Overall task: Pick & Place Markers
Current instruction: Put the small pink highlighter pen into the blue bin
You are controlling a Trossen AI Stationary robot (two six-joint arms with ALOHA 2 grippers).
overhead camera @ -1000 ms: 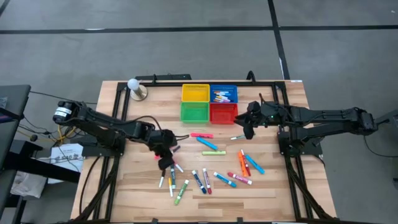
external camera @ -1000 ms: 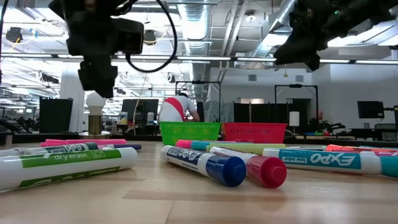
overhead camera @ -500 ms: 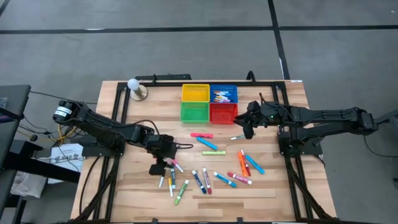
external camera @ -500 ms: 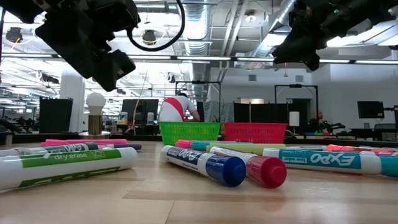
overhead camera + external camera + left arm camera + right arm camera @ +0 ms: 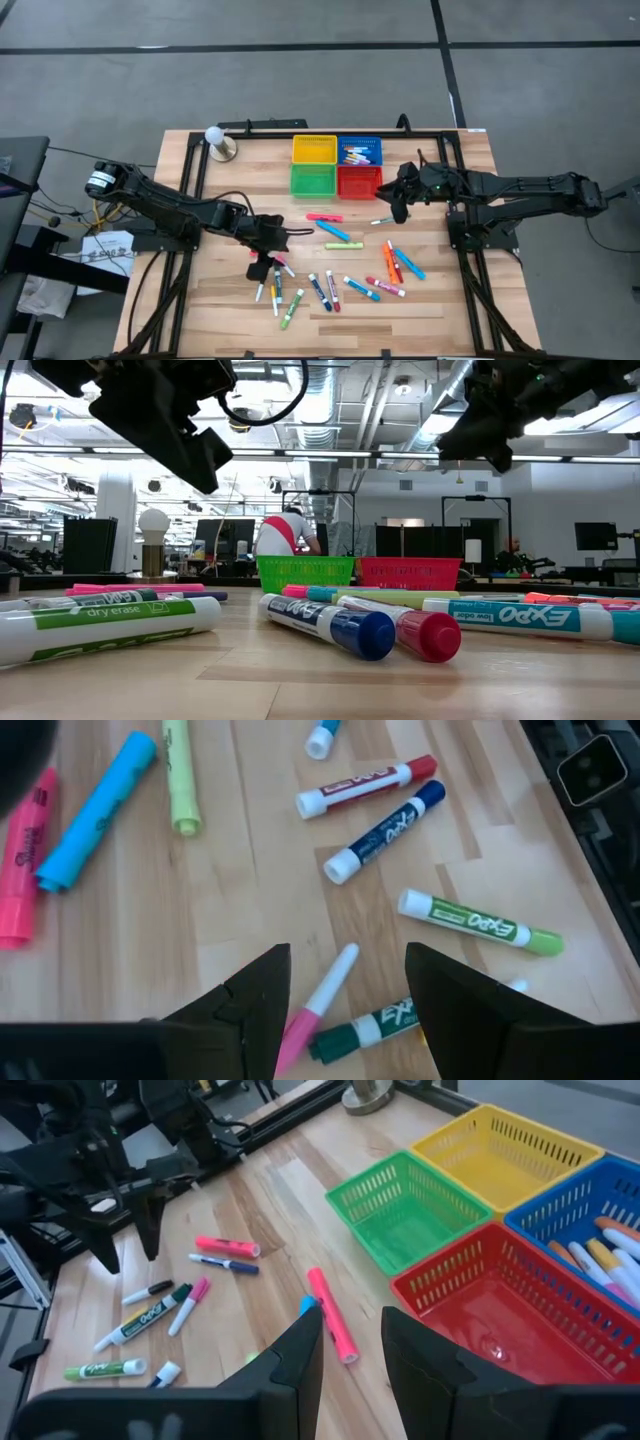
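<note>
Wooden surface [image 5: 220, 300], markers [image 5: 330, 285] scattered across the near half, baskets [image 5: 337, 166] at twelve o'clock. Left claw [image 5: 262, 258] hangs half open over the left cluster, and between its fingers the wrist view frames a pink-and-white marker [image 5: 320, 1002], long axis running roughly seven to one o'clock, a dark green marker [image 5: 365, 1028] just beside it. That's the nearer arm by far. Right claw [image 5: 397, 212] waits up by the red basket [image 5: 359, 181], fingers partly apart, nothing pinched.

two dark jointed arms, trailing black cables
</note>
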